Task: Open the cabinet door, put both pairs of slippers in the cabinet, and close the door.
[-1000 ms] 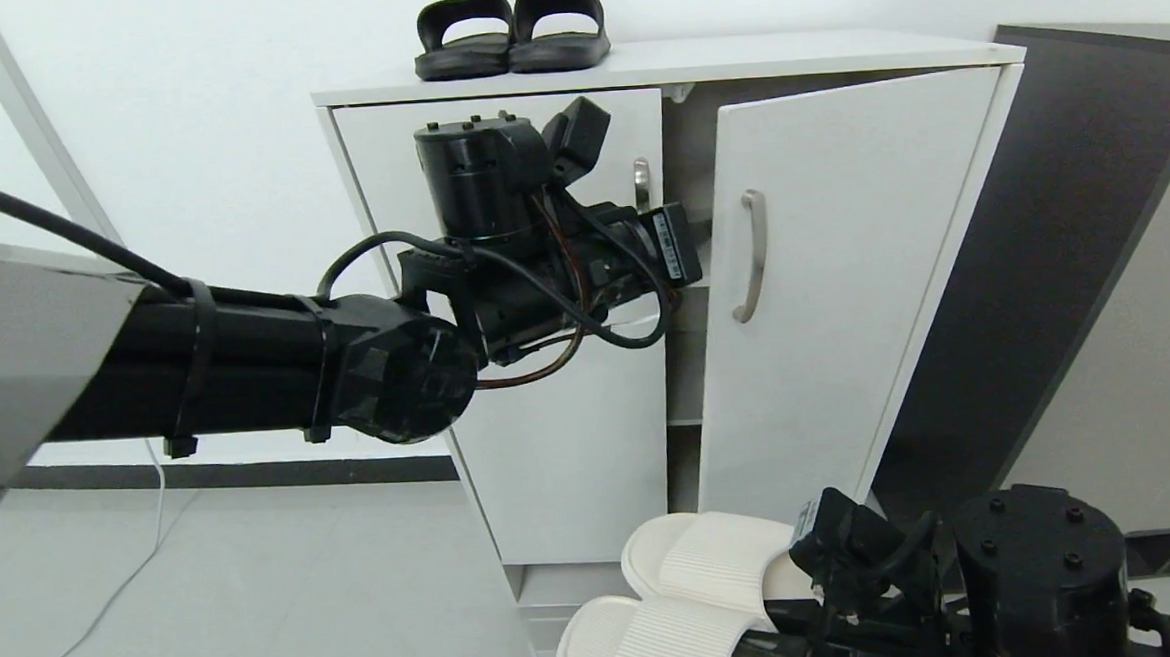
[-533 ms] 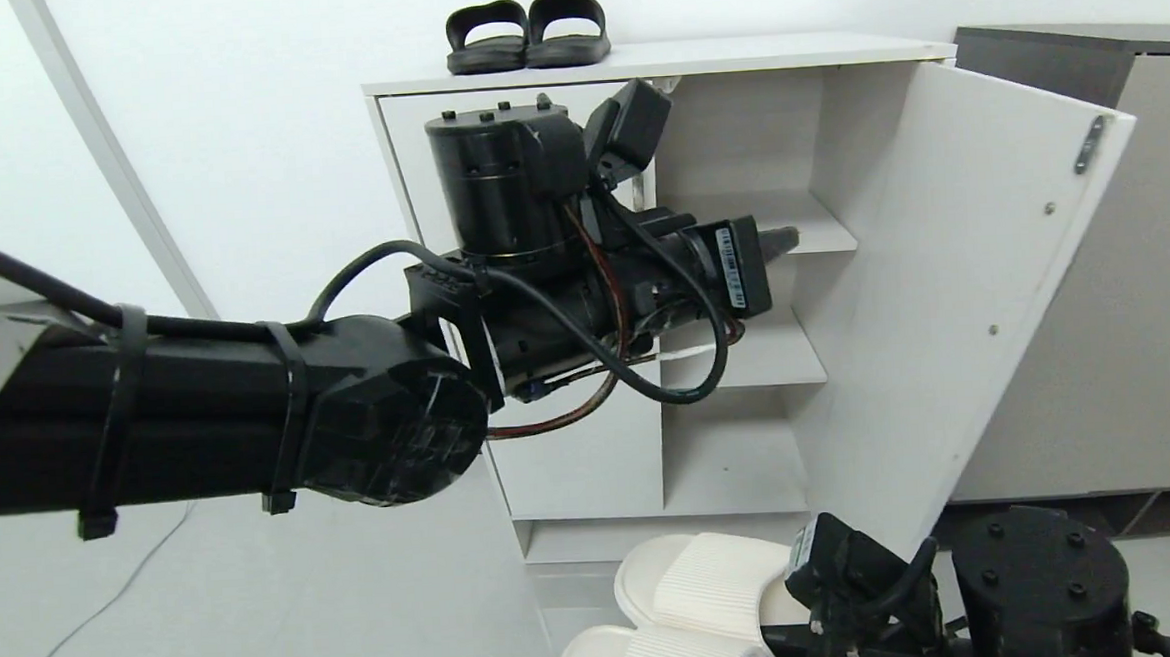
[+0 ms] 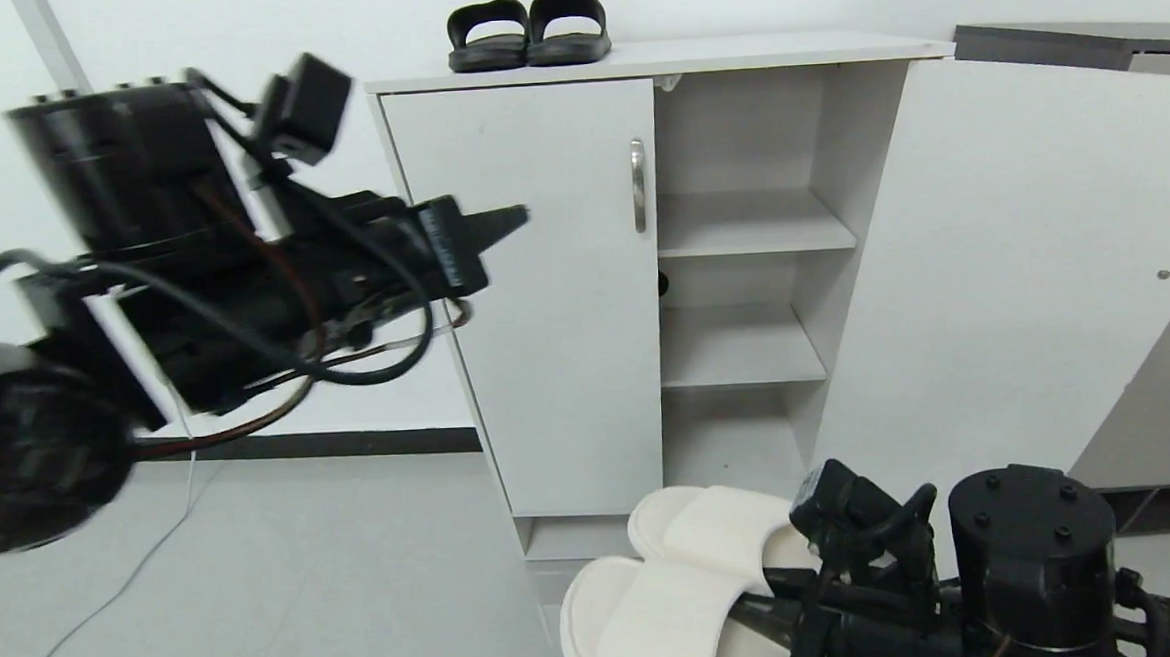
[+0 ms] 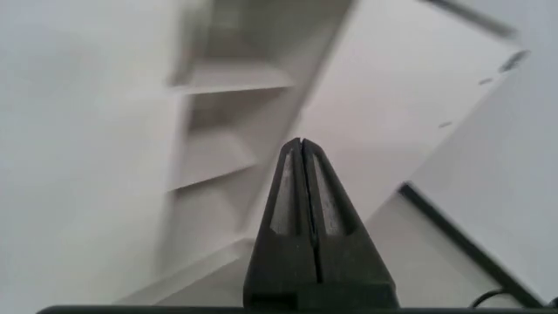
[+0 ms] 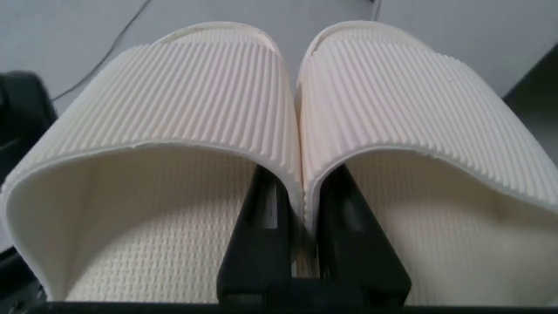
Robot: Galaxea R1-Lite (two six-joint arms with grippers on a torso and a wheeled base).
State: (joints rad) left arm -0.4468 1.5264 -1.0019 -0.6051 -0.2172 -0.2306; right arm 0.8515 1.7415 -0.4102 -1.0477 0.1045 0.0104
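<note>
Seems past the opening step, cabinet door point(image 3: 1021, 246) swung wide; next, lifting the white slippers point(image 3: 679, 584), pinched by their inner walls in the right gripper point(image 5: 301, 262) low before the cabinet point(image 3: 781, 54), onto a shelf point(image 3: 746, 345). Leaves black slippers point(image 3: 527, 31) near the cabinet top's left edge, left gripper point(image 4: 302, 174) pressed together, empty. Cannot see right fingertips under the straps.

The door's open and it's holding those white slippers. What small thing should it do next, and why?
Probably lift the right gripper and carry the white slippers forward toward the middle shelf. The right door stands wide open, and the left gripper, shut, sits off to the side of the opening.
</note>
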